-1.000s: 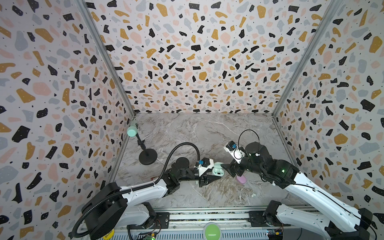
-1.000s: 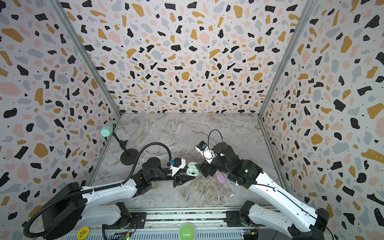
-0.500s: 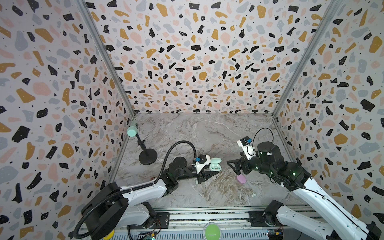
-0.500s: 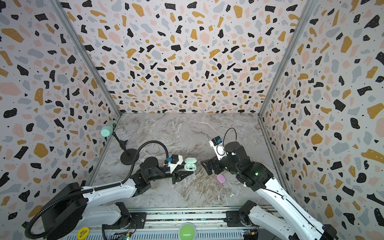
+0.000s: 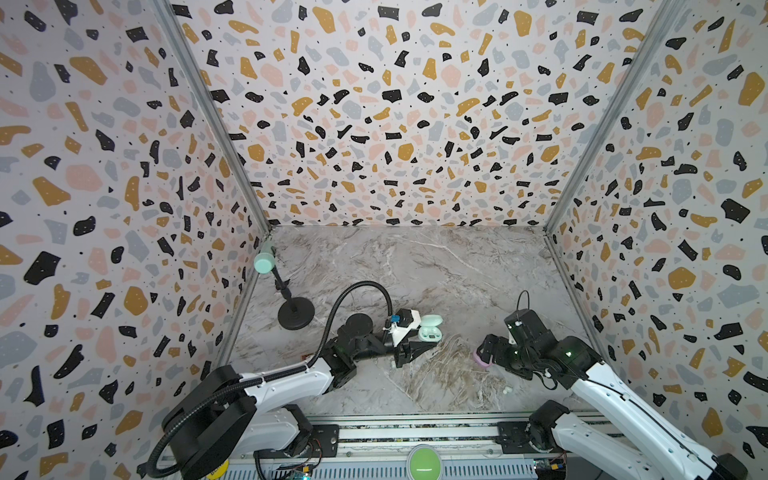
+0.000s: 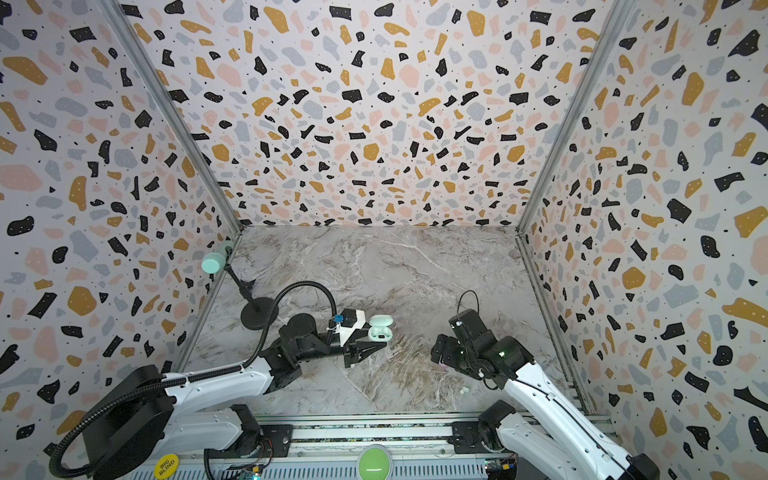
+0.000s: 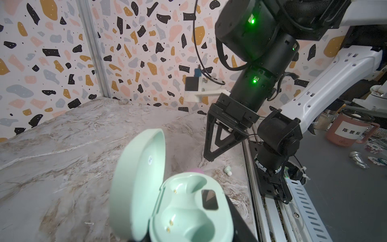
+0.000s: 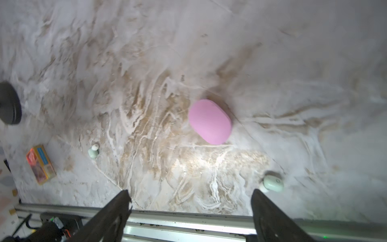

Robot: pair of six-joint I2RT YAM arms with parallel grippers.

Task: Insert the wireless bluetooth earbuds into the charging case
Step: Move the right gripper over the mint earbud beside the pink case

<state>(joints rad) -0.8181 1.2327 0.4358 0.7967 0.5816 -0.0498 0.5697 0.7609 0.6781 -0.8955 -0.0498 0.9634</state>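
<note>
Earbud (image 8: 272, 184), mint, lies near the pink case (image 8: 210, 122), just outside the spread, empty jaws of the right gripper (image 8: 189, 194); right arm nearer; left gripper (image 5: 424, 349) clenches the open mint case (image 7: 188, 209).

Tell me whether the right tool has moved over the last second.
Yes. The right tool has swung rightward: earlier left of the resting pink oval plastic case, it now hangs over that case's right part.

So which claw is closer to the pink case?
Right. The right claw hovers open close above the pink case; the left claw is well off to its left, shut on the open mint case.
</note>
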